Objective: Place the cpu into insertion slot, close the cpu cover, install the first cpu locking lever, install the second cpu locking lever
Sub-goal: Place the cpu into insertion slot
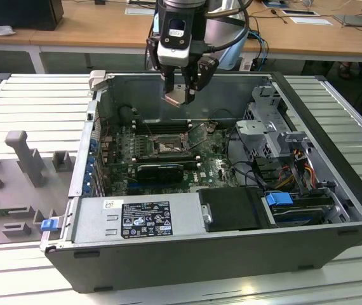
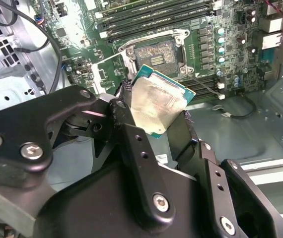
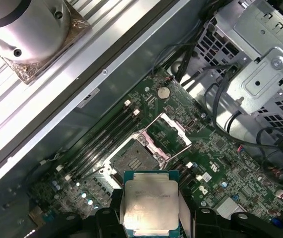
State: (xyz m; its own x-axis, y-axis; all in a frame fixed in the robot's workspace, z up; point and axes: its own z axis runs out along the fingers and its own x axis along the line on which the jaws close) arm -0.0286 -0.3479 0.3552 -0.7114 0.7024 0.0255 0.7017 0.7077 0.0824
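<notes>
The gripper (image 1: 181, 95) has its jaws closed onto the edges of the cpu (image 3: 150, 203), holding it above the open computer case (image 1: 333, 210). In the exterior view, the bare insertion slot (image 1: 166, 146) lies at 6 o'clock from the chip, well apart, with the cpu cover (image 3: 174, 131) swung open beside it.

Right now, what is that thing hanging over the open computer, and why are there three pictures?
It is a robot arm. Its gripper, a two-fingered hand, is shut on the cpu, a small silvery chip, above the open computer case on a slatted metal table. The exterior view comes from a camera off the arm. Both wrist views come from cameras riding on the arm, looking past the chip. Below it lies the insertion slot, a square socket, with the cpu cover standing open.
</notes>
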